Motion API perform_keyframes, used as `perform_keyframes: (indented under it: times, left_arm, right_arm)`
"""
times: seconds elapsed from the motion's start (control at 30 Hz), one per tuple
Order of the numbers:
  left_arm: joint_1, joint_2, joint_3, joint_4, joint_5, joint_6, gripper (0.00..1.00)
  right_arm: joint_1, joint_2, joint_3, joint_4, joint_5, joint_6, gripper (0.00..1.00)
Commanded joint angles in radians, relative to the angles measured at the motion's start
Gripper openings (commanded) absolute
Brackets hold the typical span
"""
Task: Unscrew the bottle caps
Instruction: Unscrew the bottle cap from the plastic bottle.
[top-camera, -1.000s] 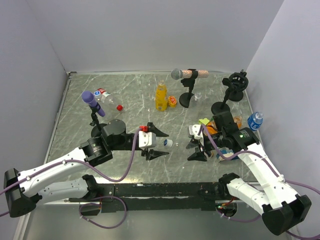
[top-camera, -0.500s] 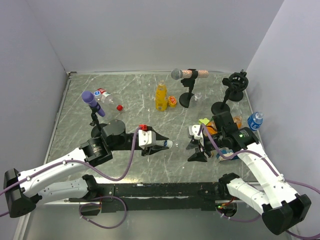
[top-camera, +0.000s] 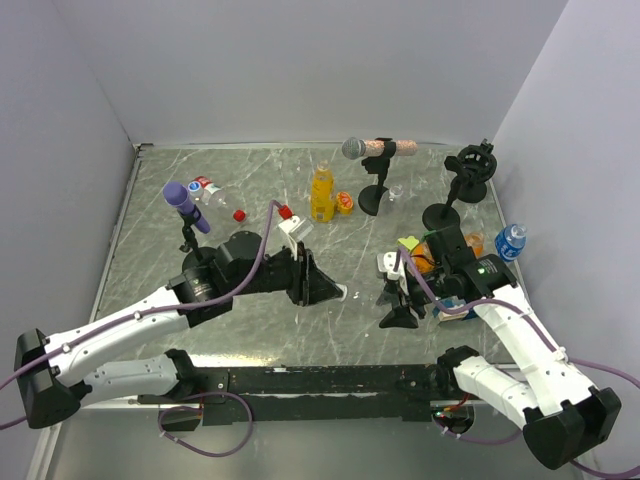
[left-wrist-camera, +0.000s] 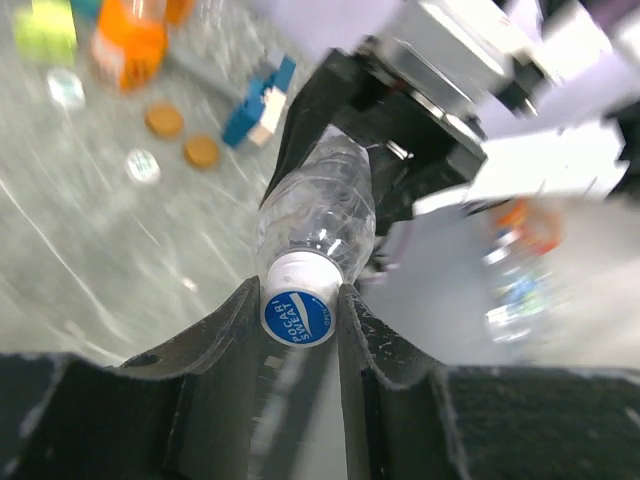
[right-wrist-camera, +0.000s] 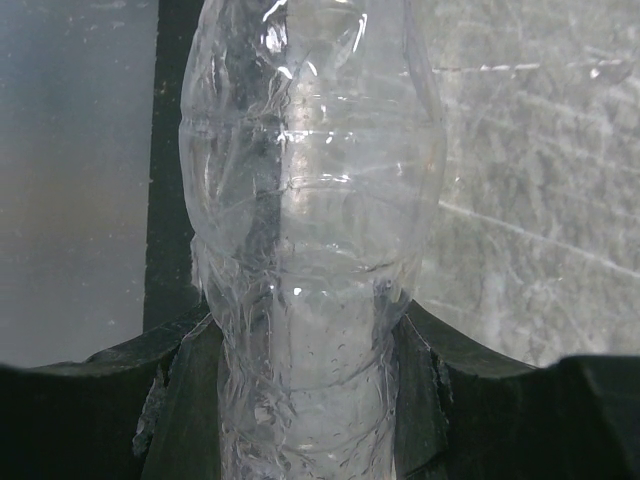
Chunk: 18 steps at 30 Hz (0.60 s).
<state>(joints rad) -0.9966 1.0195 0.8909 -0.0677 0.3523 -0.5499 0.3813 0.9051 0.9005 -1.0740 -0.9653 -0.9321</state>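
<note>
1. Left gripper (left-wrist-camera: 299, 300): its two black fingers are closed on a small, round, white plastic screw cap (left-wrist-camera: 300, 316) with a blue printed top, one pad on each flank. The grip takes the cap alone, so a roll of the wrist would turn it. This is judged to be the start of the unscrewing step.
2. The screw cap sits on the neck of a clear, crumpled plastic bottle (left-wrist-camera: 320, 205). The bottle is held off the table, roughly level, and runs from the cap toward 1 o'clock in the left wrist view.
3. Right gripper (right-wrist-camera: 305, 335): it is clamped around the body of the clear bottle, one finger on each side. It probably acts as a counter-hold, so the body does not spin with the cap.
4. In the top view the two grippers meet near the middle of the grey marbled table (top-camera: 250, 170).
5. Waiting: an upright yellow-orange juice bottle (top-camera: 321, 193) stands at 12 o'clock from the left gripper. A small blue-labelled bottle (top-camera: 511, 242) stands at the table's 3 o'clock edge.
</note>
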Motion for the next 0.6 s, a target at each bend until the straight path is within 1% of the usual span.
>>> perform_keyframes:
  times: [0.0,0.13,0.17,0.2,0.27,0.3,0.33,0.4,0.5,0.53,0.57]
  left_arm:
    - [-0.027,0.027,0.043,-0.081,0.03,-0.392,0.01]
    - [-0.028,0.056,0.108,-0.199,-0.044,-0.351,0.01]
    - [-0.028,0.059,0.111,-0.204,-0.053,-0.346,0.05]
    - [-0.028,0.059,0.112,-0.202,-0.061,-0.34,0.11]
    - [-0.028,0.05,0.112,-0.192,-0.07,-0.32,0.32]
    - [-0.028,0.039,0.112,-0.192,-0.084,-0.317,0.45]
    - [-0.028,0.025,0.111,-0.192,-0.105,-0.306,0.61]
    - [-0.028,-0.011,0.103,-0.172,-0.14,-0.269,0.75]
    - [-0.028,-0.102,0.077,-0.124,-0.193,-0.162,0.94]
    - [-0.028,-0.137,0.059,-0.094,-0.196,-0.118,0.99]
    - [-0.028,-0.178,0.03,-0.06,-0.188,-0.06,0.97]
  right_arm:
    - [-0.004,0.014,0.02,0.075,-0.047,-0.01,0.27]
    - [-0.004,0.006,0.021,0.071,-0.044,-0.007,0.27]
    - [-0.004,0.003,0.015,0.077,-0.044,-0.004,0.27]
    - [-0.004,-0.001,0.011,0.08,-0.041,-0.001,0.27]
    - [-0.005,-0.009,0.002,0.086,-0.039,0.003,0.27]
    - [-0.005,-0.011,-0.002,0.086,-0.039,0.003,0.27]
    - [-0.005,-0.011,-0.002,0.085,-0.039,0.003,0.27]
    - [-0.005,-0.008,0.0,0.085,-0.042,0.003,0.27]
    - [-0.007,0.0,0.008,0.082,-0.046,-0.004,0.27]
    - [-0.007,0.005,0.009,0.079,-0.047,-0.004,0.27]
    - [-0.007,0.006,0.011,0.078,-0.049,-0.007,0.27]
